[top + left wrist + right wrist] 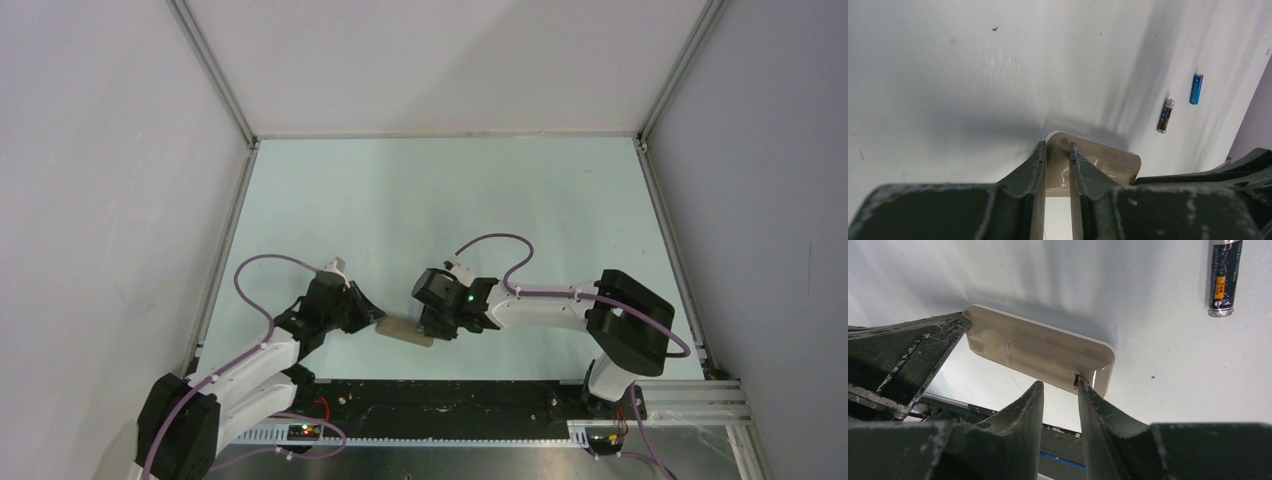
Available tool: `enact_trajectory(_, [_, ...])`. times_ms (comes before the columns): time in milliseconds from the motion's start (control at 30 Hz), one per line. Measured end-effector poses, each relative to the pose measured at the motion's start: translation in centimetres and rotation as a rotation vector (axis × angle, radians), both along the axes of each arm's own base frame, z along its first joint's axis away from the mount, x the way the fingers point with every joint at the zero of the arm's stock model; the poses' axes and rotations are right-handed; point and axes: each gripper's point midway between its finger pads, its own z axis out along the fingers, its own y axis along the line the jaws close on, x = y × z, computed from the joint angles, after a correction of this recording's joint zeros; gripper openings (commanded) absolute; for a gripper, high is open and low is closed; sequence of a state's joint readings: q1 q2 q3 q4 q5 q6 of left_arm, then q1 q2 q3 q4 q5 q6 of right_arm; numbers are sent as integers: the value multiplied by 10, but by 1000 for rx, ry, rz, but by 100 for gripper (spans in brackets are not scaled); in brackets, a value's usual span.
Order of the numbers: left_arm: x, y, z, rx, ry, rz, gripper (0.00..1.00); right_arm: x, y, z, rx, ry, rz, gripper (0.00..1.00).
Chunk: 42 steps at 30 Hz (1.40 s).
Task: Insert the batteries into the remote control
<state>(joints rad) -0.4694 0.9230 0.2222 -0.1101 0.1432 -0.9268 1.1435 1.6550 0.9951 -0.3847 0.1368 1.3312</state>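
The remote control (405,331) is held above the table with its plain beige back showing (998,332). My left gripper (375,318) is shut on its left end (1058,147); the back also shows there (1108,162). My right gripper (437,335) is at the other end, jaws slightly apart with nothing between them (1060,385). One right fingertip (1083,386) touches the notch at the edge of the rectangular cover panel (1040,357). The black battery (1165,115) (1223,277) and the blue battery (1196,89) lie on the table beyond. Neither shows in the top view.
The pale table (450,200) is walled in by white panels on three sides. A black rail (450,400) runs along the near edge under the arms. The right gripper's body (1208,180) fills the lower right of the left wrist view.
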Motion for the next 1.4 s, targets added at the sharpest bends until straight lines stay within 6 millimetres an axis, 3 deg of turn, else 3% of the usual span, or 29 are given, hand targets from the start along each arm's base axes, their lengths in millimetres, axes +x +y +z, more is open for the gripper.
enact_trajectory(1400, [3, 0, -1, 3, 18, 20, 18, 2, 3, -10, -66, 43, 7, 33])
